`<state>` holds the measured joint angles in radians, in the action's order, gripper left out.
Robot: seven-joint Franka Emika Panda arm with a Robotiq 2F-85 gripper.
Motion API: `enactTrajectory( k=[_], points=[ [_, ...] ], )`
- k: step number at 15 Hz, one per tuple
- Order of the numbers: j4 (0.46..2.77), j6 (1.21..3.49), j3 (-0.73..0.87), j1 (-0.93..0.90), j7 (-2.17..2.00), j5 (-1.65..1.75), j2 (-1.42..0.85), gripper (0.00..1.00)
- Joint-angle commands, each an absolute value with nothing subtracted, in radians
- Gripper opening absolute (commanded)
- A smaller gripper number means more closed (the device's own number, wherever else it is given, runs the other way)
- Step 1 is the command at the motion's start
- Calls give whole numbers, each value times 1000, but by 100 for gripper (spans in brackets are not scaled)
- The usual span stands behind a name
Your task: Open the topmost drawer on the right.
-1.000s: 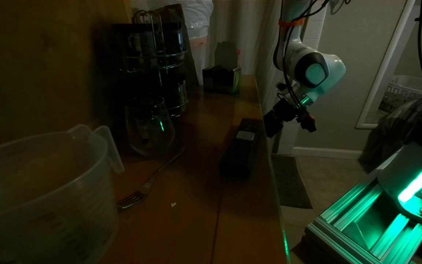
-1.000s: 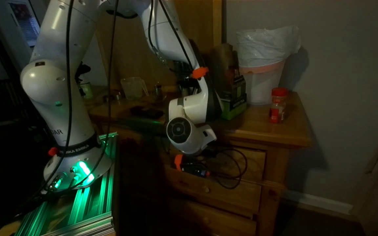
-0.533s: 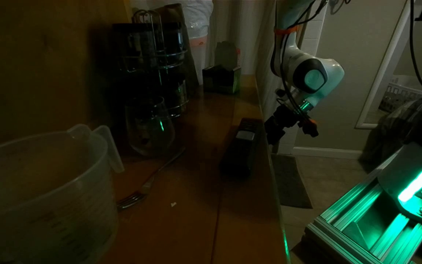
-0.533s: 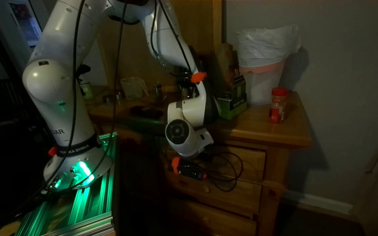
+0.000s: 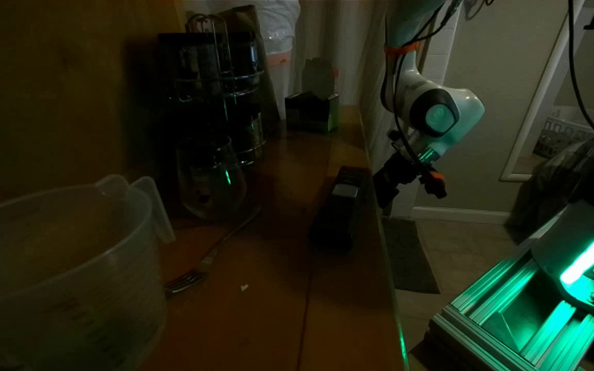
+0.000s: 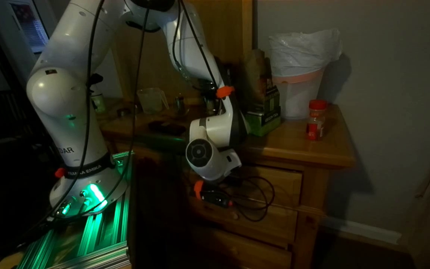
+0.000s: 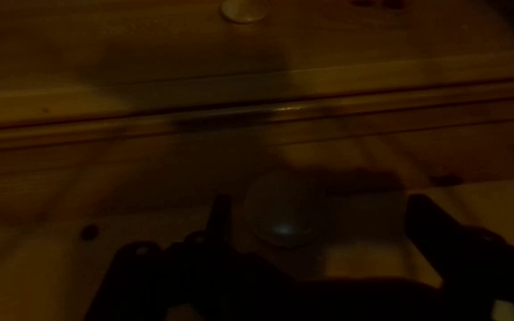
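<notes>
The wooden dresser's topmost right drawer (image 6: 282, 183) looks flush with the frame in an exterior view, partly hidden by the hand and cables. In the dark wrist view, a round knob (image 7: 279, 218) sits between the fingertips of my gripper (image 7: 319, 200). The gripper is open, with the knob closer to the left finger and a gap to the right one. A second knob (image 7: 243, 10) shows at the top edge, past a drawer seam. In an exterior view the gripper (image 5: 385, 191) hangs beside the dresser top's edge; the hand hides its fingers in the other exterior view.
A dark handset (image 5: 342, 206), a fork (image 5: 212, 255), a glass (image 5: 212, 178) and a measuring jug (image 5: 65, 273) stand or lie on the dresser top. A green box (image 6: 265, 121), a red-capped jar (image 6: 315, 121) and a lined bin (image 6: 299, 89) also stand there. A cable loop (image 6: 271, 194) hangs near the hand.
The arm has moved a little lower, and the hand has shifted slightly down and toward the robot's base. The drawers show no visible movement.
</notes>
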<state>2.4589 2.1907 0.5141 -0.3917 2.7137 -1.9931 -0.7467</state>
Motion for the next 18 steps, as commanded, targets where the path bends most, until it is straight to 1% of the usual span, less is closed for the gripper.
enactTrajectory(
  k=[1,5,6,8,10,11,12,15,16,18],
  points=[
    [2440,2176,527,-415,2745,-2053,-778,100],
    [2429,2181,524,-423,2744,-2062,-788,100],
    [2426,2182,523,-424,2745,-2062,-791,98],
    [2422,2184,521,-428,2744,-2056,-796,91],
    [2418,2183,524,-437,2744,-2056,-802,76],
    [2415,2183,527,-444,2744,-2058,-806,61],
    [2411,2182,533,-453,2745,-2062,-809,53],
    [2396,2188,562,-481,2744,-2072,-820,30],
    [2393,2191,568,-487,2745,-2072,-823,25],
    [2394,2208,570,-497,2749,-2074,-829,25]
  ],
)
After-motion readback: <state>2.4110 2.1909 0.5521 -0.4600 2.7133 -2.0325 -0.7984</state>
